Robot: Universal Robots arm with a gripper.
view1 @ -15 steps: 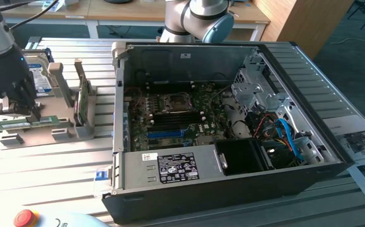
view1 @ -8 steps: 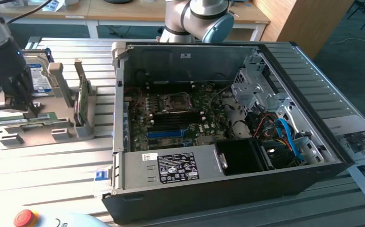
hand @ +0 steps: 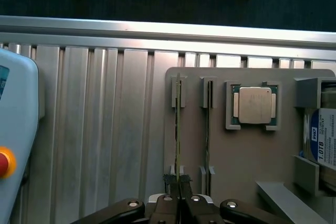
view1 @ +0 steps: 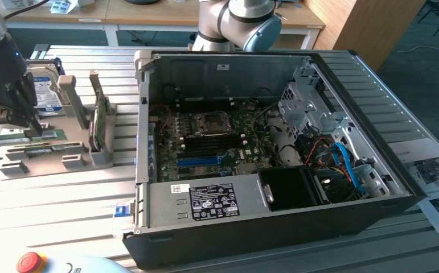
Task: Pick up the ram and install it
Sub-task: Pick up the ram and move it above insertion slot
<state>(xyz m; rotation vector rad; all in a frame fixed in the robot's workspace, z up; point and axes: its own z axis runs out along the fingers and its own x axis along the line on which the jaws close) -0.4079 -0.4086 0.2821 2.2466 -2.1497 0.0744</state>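
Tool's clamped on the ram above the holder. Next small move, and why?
Likely a short straight lift, away from the holder. The tool is shut on the ram, which is held on edge above the slot posts, with a second stick close beside it; more height would keep it clear.

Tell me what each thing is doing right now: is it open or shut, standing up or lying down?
ram: held on edge in the air above the holder
end effector: shut on the ram, a finger on each side
second stick: standing on edge in the next slot, untouched
processor chip: lying flat in its pocket
hard drive: resting in its holder bay
computer case: open, side cover off
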